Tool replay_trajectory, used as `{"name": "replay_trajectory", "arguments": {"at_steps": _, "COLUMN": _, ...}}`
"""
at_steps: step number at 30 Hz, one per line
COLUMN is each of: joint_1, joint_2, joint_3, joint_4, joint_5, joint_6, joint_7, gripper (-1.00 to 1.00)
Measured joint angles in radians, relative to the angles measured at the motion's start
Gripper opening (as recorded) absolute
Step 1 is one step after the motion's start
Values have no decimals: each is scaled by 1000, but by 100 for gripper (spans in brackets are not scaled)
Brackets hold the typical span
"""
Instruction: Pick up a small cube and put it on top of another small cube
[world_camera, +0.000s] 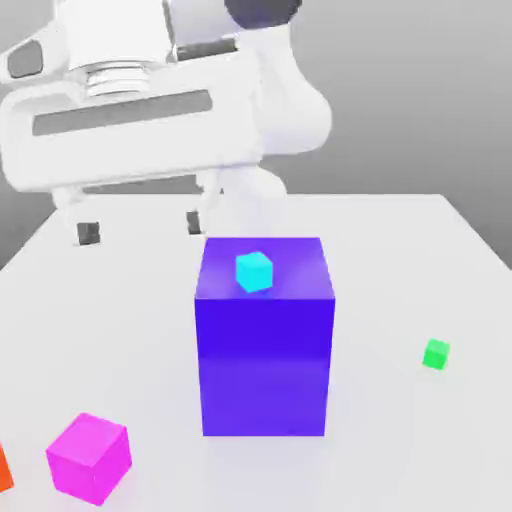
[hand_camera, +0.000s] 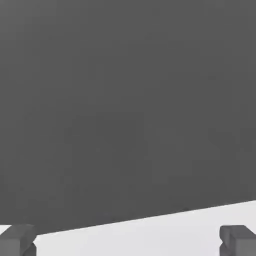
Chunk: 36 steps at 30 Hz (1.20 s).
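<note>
And here is the white robot gripper with its dark fingertip pads (world_camera: 141, 230), up at the exterior view's upper left, its jaws spread wide apart with nothing between them! The white, rounded robot arm (world_camera: 293, 100) reaches in from behind it, above the pale, smooth tabletop (world_camera: 390, 270). In the hand view both dark fingertips (hand_camera: 17, 241) stand well apart, a broad dark grey surface (hand_camera: 128, 110) and a pale strip beyond them.

Now to the plain magenta-pink cube (world_camera: 89, 458), the one the task is about: it sits on the tabletop down at the exterior view's lower left, turned so an edge faces forward, well apart from the gripper. Just beside it, cut off at the exterior view's left edge, a sliver of an orange-red object (world_camera: 4, 470) pokes in.

Centre stage, it's the big, upright blue-violet block (world_camera: 264, 365), the largest of the coloured pieces, and riding on its top face, a little cyan cube (world_camera: 254, 271)! Over towards the exterior view's right, a tiny bright green cube (world_camera: 436, 354) rests alone on the tabletop, slightly turned.

Any writing to call? No brand, no label, no lettering that I can read on the arm, the gripper or the coloured pieces; their visible faces are plain.
</note>
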Motion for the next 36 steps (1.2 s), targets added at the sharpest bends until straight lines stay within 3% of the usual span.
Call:
{"name": "replay_trajectory", "arguments": {"at_steps": 6, "joint_1": -56, "joint_2": 208, "joint_3": -33, "joint_4": -30, "joint_5": 18, "joint_6": 76, "joint_7": -25, "gripper": 0}}
{"name": "replay_trajectory", "arguments": {"at_steps": 11, "joint_1": -84, "joint_2": 364, "joint_3": -73, "joint_4": -57, "joint_5": -30, "joint_6": 147, "joint_7": 0, "gripper": 0}}
{"name": "replay_trajectory", "arguments": {"at_steps": 16, "joint_1": -149, "joint_2": 542, "joint_3": -1, "joint_4": -35, "joint_5": 57, "joint_6": 279, "joint_7": -67, "gripper": 0}}
{"name": "replay_trajectory", "arguments": {"at_steps": 17, "joint_1": -159, "joint_2": 563, "joint_3": 11, "joint_4": -31, "joint_5": 71, "joint_6": 295, "joint_7": -78, "gripper": -100}}
{"name": "replay_trajectory", "arguments": {"at_steps": 24, "joint_1": -159, "joint_2": 560, "joint_3": 10, "joint_4": -32, "joint_5": 68, "joint_6": 293, "joint_7": -75, "gripper": -100}}
{"name": "replay_trajectory", "arguments": {"at_steps": 29, "joint_1": -102, "joint_2": 418, "joint_3": -56, "joint_4": -49, "joint_5": -47, "joint_6": 177, "joint_7": 2, "gripper": -100}}
{"name": "replay_trajectory", "arguments": {"at_steps": 36, "joint_1": 51, "joint_2": 333, "joint_3": 122, "joint_4": -121, "joint_5": -81, "joint_6": 162, "joint_7": -112, "gripper": -100}}
